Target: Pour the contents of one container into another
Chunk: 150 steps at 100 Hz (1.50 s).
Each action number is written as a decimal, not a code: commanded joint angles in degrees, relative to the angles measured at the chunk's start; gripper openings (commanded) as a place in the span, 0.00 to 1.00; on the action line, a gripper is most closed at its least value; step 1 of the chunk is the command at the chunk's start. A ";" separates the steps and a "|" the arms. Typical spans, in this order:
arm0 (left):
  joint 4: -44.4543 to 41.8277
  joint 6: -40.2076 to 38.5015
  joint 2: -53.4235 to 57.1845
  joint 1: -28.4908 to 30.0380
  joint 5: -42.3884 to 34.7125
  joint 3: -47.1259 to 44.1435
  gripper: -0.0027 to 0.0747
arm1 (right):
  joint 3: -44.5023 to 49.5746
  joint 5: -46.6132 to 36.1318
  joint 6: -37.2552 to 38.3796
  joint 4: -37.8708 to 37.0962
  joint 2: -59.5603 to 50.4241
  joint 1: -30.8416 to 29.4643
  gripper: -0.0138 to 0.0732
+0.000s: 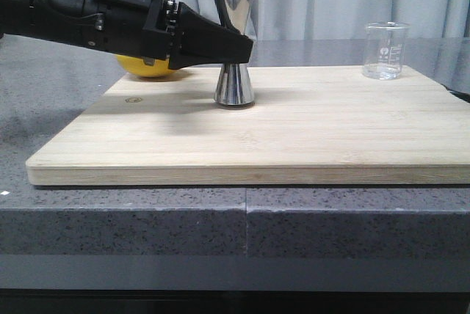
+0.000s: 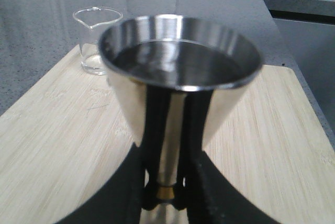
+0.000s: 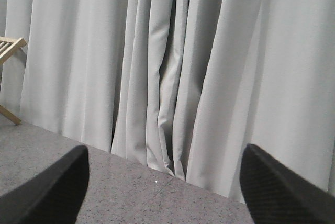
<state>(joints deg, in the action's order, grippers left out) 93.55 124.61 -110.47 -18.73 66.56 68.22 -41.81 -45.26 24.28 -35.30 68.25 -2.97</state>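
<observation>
Grey curtains back the board (image 1: 294,130), where the left claw (image 1: 239,51) clamps the jigger's (image 1: 233,6) hidden waist; right claw (image 3: 165,187) gapes.

A steel double-cone jigger (image 2: 178,77) fills the left wrist camera's view, standing upright on a pale bamboo cutting board (image 2: 57,150), its wide upper cup open and its dark, shiny inside in plain sight. The left gripper (image 2: 166,192) grips it at the narrow waist, where a thin gold band (image 2: 166,191) shows between the two black fingers (image 2: 201,182) pressed to either side. Beyond the jigger, near the far edge of the board, stands a small clear glass beaker (image 2: 95,41), its pouring lip visible; whether it holds anything cannot be told. Grey speckled countertop (image 2: 36,20) surrounds the board
</observation>
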 commanded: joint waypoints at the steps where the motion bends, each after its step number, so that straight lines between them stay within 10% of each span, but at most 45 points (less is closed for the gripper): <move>1: 3.34 0.03 2.84 -0.03 6.57 1.23 0.01 | -1.38 -3.85 0.34 1.12 -1.54 -0.11 0.77; 150: 2.05 0.03 0.53 -0.03 6.70 1.14 0.10 | -1.38 -4.23 2.07 0.84 -1.54 -0.09 0.77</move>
<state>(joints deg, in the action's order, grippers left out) 93.52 124.61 -112.07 -18.73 67.87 68.22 -41.81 -45.26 26.36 -35.64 68.25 -2.97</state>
